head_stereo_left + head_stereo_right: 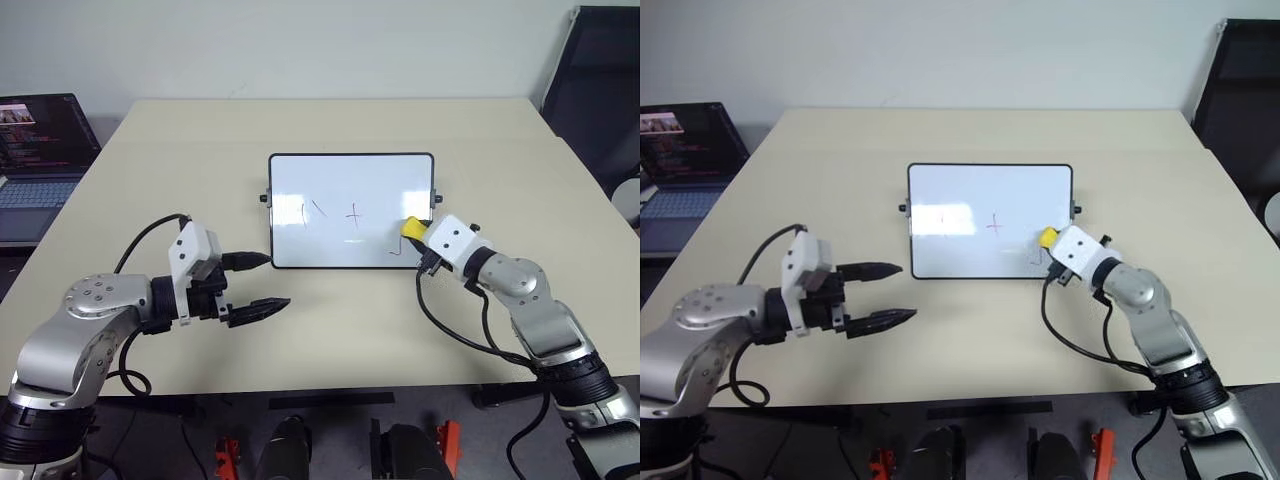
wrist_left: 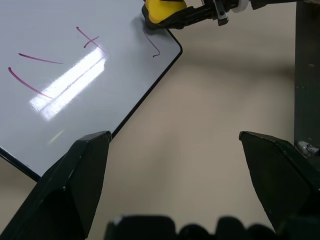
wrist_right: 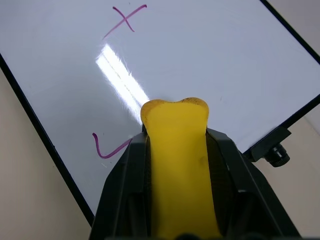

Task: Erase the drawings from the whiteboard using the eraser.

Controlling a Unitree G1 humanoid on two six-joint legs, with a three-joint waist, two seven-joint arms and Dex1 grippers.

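- Right gripper (image 1: 420,232): clamped on the yellow eraser (image 1: 411,228), black fingers (image 3: 125,175) tight on both of its sides, eraser nose sticking out past the tips.
- Eraser nose sits over the whiteboard (image 1: 350,175) near the right-hand near corner; contact with the surface can't be confirmed.
- J-shaped hook (image 3: 107,148) lies just beside the eraser nose, between it and the board's near edge.
- Plus sign (image 1: 353,213) is further in, ahead of the right gripper toward mid-board; two slashes (image 1: 311,212) beyond that, on the far side from the eraser (all strokes intact).
- Left gripper (image 1: 262,282): fingers spread wide, nothing between them, hovering over the beige table (image 1: 330,330).
- Its upper fingertip is close to the board's near left corner, not touching; the frame edge runs just ahead of its fingers in the left wrist view.
- Board's small black knob (image 3: 276,155) sits just off the right gripper's side.
- Laptop (image 1: 35,160) on the side desk, well behind and outboard of the left gripper.
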